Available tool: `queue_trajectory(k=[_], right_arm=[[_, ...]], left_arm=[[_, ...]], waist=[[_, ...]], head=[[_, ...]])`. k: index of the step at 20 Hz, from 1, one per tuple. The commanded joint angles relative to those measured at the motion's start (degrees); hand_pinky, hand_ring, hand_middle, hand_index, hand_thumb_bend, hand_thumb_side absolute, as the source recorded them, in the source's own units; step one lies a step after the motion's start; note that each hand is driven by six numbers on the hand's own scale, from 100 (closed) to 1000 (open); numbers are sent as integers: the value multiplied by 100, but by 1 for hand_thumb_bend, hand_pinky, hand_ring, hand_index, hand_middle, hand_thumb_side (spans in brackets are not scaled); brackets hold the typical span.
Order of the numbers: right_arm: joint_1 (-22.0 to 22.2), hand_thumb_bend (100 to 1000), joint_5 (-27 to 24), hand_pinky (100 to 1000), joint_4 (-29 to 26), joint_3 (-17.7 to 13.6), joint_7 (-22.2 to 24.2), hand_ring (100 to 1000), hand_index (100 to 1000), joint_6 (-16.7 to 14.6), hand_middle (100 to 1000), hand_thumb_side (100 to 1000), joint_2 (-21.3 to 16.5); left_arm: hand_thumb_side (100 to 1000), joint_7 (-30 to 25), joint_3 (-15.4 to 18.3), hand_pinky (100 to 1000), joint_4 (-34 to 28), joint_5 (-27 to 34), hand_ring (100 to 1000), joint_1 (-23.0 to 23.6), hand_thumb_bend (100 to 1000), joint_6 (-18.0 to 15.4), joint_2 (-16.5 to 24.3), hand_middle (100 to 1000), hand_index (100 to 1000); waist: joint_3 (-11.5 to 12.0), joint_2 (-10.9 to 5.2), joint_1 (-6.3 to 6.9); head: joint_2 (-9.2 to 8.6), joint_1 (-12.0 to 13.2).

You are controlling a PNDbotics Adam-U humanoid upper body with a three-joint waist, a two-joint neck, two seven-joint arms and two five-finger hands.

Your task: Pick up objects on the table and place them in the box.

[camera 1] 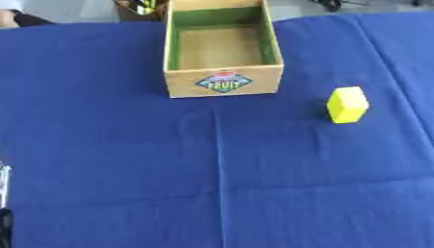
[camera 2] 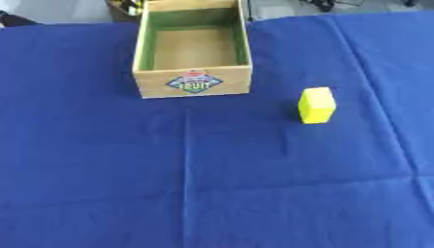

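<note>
In the left eye view, a wooden box (camera 1: 223,82) sits open at the far middle of the blue-clothed table (camera 1: 110,145); a yellow block (camera 1: 348,104) stands apart to its right, and the left hand (camera 1: 4,193) barely shows, its fingers impossible to judge. The right eye view shows no hand.

A wooden box (camera 1: 222,81) with green inner walls and a "FRUIT" label stands at the upper middle on the blue tablecloth (camera 1: 127,160). A yellow block (camera 1: 348,104) stands to its lower right, apart from it.
</note>
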Motion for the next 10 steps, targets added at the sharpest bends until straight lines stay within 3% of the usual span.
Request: queue_trajectory(k=[1, 5, 7, 8, 10], right_arm=[[-101, 885, 229, 876, 53, 40, 347, 927, 1000, -17, 903, 679, -185], [-138, 895, 321, 883, 121, 148, 847, 938, 1000, 49, 920, 581, -150], [-157, 893, 357, 883, 140, 188, 1064, 938, 1000, 88, 922, 578, -145], [-157, 914, 382, 882, 153, 211, 1149, 940, 1000, 111, 926, 523, -144], [-156, 876, 445, 884, 180, 261, 1266, 942, 1000, 161, 931, 565, -142]], left_arm=[[1000, -43, -42, 413, -100, 16, 562, -39, 157, -6, 129, 551, 706], [1000, -54, -52, 413, -100, 27, 562, -48, 156, -8, 121, 551, 706], [1000, -58, -56, 413, -100, 31, 562, -49, 156, -7, 118, 551, 706], [1000, -61, -59, 412, -100, 33, 562, -51, 155, -7, 118, 551, 706], [1000, -66, -65, 412, -100, 38, 562, -54, 155, -6, 116, 551, 706]], waist=[[4, -81, -20], [19, -64, -27], [23, -60, -28], [24, -57, -29], [31, -54, -29]], head=[[-86, -16], [-110, -29], [-115, -37], [-122, -40], [-136, -45]])
